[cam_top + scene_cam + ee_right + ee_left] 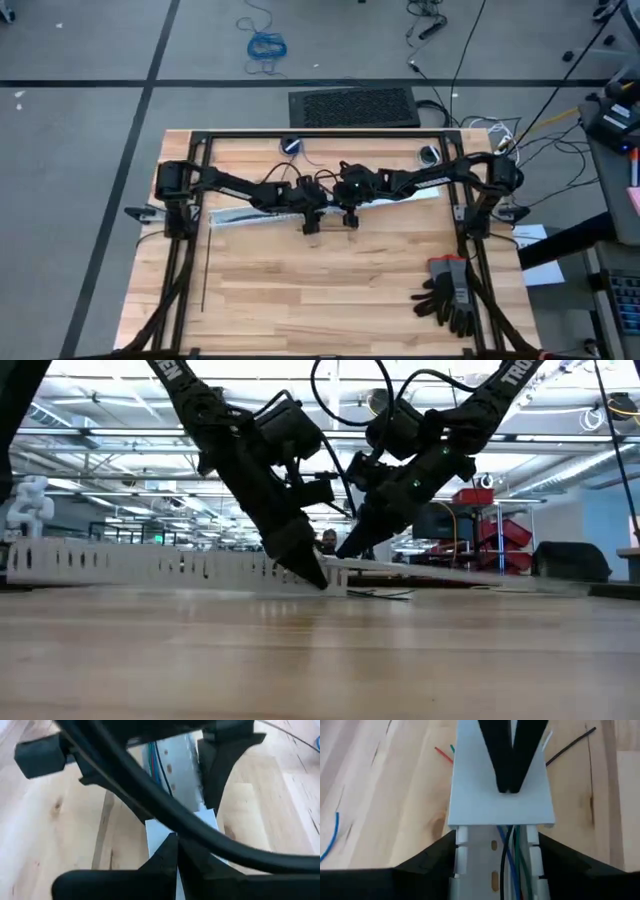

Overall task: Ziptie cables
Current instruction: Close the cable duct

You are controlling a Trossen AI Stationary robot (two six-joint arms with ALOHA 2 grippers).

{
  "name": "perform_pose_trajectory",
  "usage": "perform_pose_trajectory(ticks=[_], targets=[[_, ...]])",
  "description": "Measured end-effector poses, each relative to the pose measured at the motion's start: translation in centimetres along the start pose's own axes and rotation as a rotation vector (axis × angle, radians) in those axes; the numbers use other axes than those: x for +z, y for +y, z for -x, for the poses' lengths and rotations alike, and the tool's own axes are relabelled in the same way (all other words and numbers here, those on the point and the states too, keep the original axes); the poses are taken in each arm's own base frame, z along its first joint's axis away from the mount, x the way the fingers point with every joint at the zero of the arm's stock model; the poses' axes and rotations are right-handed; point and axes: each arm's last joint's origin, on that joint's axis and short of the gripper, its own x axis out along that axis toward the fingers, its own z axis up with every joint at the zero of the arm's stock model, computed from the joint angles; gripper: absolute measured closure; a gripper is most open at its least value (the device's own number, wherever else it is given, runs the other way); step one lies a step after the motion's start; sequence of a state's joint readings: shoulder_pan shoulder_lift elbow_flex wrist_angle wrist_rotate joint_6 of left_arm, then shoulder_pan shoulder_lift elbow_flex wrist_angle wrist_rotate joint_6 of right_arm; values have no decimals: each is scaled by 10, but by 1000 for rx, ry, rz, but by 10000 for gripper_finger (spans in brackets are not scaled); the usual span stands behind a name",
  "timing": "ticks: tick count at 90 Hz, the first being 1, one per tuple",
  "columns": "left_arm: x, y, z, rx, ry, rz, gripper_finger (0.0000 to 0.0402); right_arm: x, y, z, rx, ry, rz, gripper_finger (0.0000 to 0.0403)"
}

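The left gripper (311,226) straddles the white slotted duct (492,870) with its fingers spread wide, and the right gripper (350,217), pinched shut, presses its tips on the duct's flat cover (500,805) near the middle of the table (330,290). The cables (512,865) lie inside the duct, stray ends poking out past the cover. A lone ziptie (203,270) lies near the left edge and black gloves (450,295) sit by the right near corner.

Both arms meet above the white slotted duct (250,213), blocking access from overhead. Open wooden table (330,290) lies nearer; black gloves (450,295) occupy one corner.
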State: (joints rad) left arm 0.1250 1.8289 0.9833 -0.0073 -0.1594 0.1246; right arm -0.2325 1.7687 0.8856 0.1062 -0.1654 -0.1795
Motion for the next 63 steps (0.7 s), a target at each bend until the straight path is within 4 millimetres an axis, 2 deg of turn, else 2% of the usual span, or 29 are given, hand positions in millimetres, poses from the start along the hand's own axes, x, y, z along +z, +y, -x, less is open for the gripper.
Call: perform_pose_trajectory(ticks=[15, 41, 63], targets=[[1, -2, 2, -2, -9, 2, 172, 1, -1, 0, -5, -5, 3, 403], [4, -7, -10, -21, -67, 12, 172, 6, 0, 0, 1, -2, 15, 403], [6, -11, -9, -51, -92, 1, 173, 2, -1, -4, 15, 21, 20, 403]])
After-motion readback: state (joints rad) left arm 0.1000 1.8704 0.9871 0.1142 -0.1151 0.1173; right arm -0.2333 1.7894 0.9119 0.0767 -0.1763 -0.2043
